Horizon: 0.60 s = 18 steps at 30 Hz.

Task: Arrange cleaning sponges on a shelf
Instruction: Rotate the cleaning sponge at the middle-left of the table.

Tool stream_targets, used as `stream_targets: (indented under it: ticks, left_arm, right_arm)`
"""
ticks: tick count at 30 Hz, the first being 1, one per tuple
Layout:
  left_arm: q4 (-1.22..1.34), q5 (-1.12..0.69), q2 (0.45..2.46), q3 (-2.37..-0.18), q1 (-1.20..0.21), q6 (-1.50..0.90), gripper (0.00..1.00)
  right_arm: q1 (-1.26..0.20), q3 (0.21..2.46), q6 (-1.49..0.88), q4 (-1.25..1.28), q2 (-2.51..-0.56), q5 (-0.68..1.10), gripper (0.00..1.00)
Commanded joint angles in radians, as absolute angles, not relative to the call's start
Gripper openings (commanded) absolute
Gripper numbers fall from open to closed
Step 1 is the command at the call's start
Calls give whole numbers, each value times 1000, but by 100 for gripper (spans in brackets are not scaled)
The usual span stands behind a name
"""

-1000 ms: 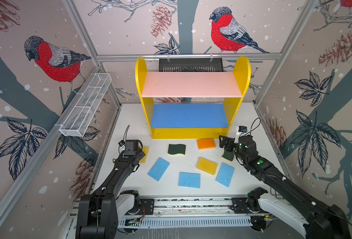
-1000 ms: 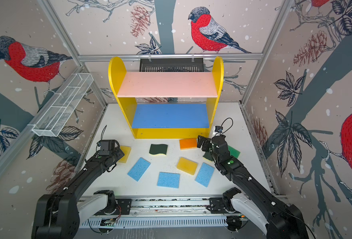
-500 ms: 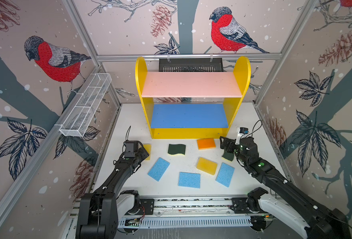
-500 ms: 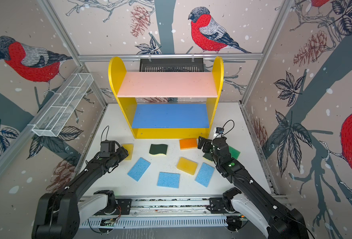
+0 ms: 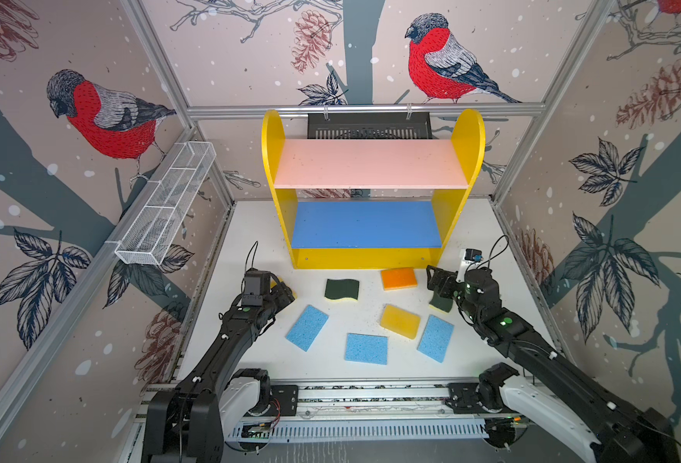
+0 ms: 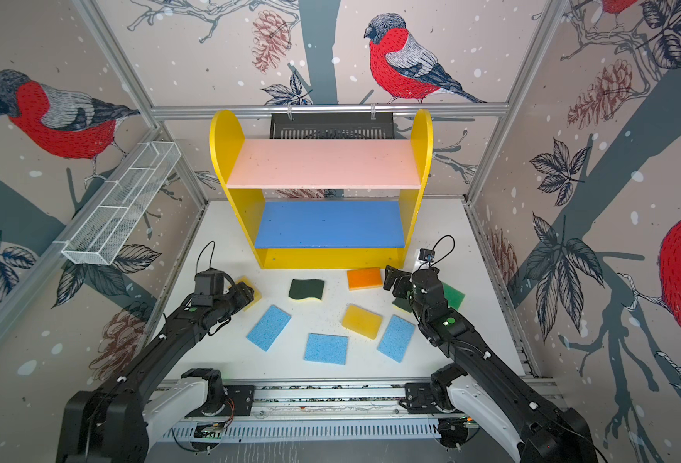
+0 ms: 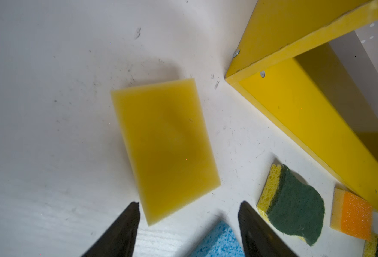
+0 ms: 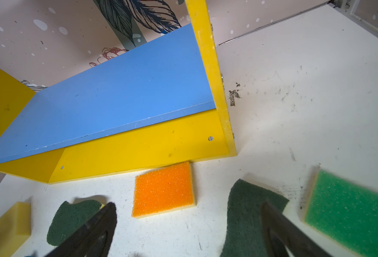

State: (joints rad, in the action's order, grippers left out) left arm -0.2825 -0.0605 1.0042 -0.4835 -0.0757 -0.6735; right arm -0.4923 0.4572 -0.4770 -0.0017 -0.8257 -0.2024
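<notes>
Nothing is placed yet. In both top views the shelf [image 5: 468,152] stands at the centre of the frame, and its pink upper board [image 5: 370,162] and blue middle board [image 5: 364,224] are bare. All nine sponges lie flat on the white table [image 5: 250,224] in the lower middle of the frame, in front of the shelf, so you have the whole job ahead of you.

Your left gripper [image 7: 189,209] is spread open and holds nothing. It hangs over the yellow block [image 7: 165,146] at the left end of the scatter, just off the shelf's front left corner. In the left wrist view the block's long axis runs away from the fingers at a slant, with one corner nearest the gap, so I judge the jaws would close across its short width.

Your right gripper [image 8: 188,204] is wide open and empty too. It sits above a wavy dark-green sponge [image 8: 250,211] right of centre in a top view, whose long axis follows the arm's reach. One finger overlaps it, but they do not touch. The bright-green-topped sponge [image 6: 453,296] lies just beyond it to the right.

- The orange-topped sponge [image 5: 399,278] lies long side along the shelf's front edge.
- The other wavy sponge [image 5: 342,289] lies roughly level across the frame.
- The second yellow block [image 5: 400,320] tilts down to the right.
- The three light-blue sponges [image 5: 307,326], [image 5: 366,348], [image 5: 435,338] form the nearest row, the outer two slanted and the middle one almost level.
</notes>
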Motion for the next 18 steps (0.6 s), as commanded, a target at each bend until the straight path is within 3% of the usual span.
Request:
stream_targets:
  ticks: [1, 12, 18]
  left_arm:
    - [-385, 57, 1003, -524, -99, -694, 75]
    - [-447, 219, 1143, -594, -266, -867, 81]
    - [-474, 285, 1214, -617, -285, -946, 82]
  right_arm:
    - [-494, 457, -485, 27, -831, -219, 100]
    - [-494, 465, -484, 54, -863, -212, 100]
    - [-494, 465, -475, 48, -856, -218, 100]
